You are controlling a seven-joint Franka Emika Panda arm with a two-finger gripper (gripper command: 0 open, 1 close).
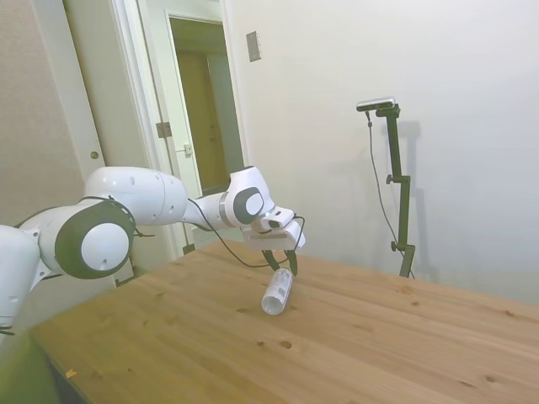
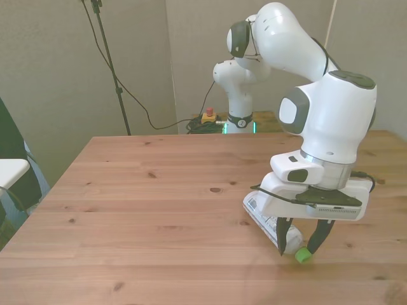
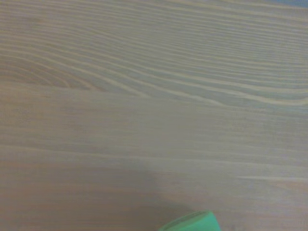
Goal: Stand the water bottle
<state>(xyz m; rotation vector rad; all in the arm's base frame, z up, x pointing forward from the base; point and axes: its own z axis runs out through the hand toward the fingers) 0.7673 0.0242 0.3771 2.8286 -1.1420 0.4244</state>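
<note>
You see the small clear plastic water bottle (image 2: 275,222) lying on its side on the grainy wooden bench (image 2: 159,190), its green screw cap (image 2: 303,255) pointing toward the near edge. The dark fingers (image 2: 318,240) stand open astride its neck.

The bench (image 2: 146,190) lies bare across the front view's left and far side, giving open passage there. The only obstacle on it is the water bottle (image 2: 280,230), lying on its side near the front view's right, its green cap (image 2: 303,255) toward the near edge. The hand (image 2: 300,244) hangs over the bottle's cap end, its fingers straddling it, so approach from above is occupied there.
</note>
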